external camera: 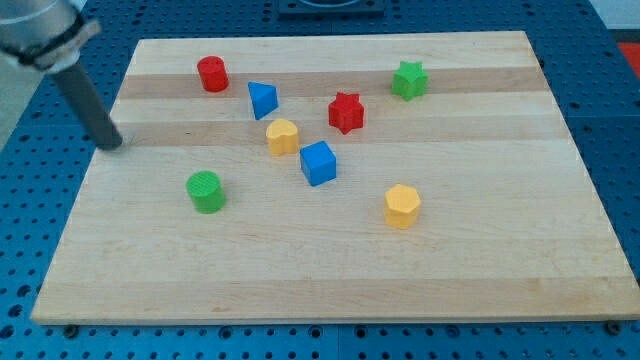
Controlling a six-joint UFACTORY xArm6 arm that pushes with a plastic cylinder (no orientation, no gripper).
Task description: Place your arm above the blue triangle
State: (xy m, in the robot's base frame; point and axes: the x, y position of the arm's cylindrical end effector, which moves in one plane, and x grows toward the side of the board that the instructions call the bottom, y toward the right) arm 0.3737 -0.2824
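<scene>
Blue triangle (262,99) is the target, standing in the upper-left part of the wooden worktop (330,270), and nothing touches it. Going from the view's left: my tip (112,143) rests at the worktop's left edge, at about eight o'clock from the triangle and well apart from it; this tool is a plain rod with nothing to clench or release, and it grasps nothing. Next comes the green cylinder (206,191), at six o'clock from the red cylinder (212,74), which sits near the triangle at ten o'clock. Just beside the triangle at five o'clock is the yellow heart-like block (282,136), then the blue cube (318,163). The red star (346,112) lies at three o'clock from the triangle, the yellow hexagon (402,206) lower, the green star (409,80) farthest right. I judge the strip above the triangle is open, so a path toward two o'clock, passing below the red cylinder, should disturb nothing.
</scene>
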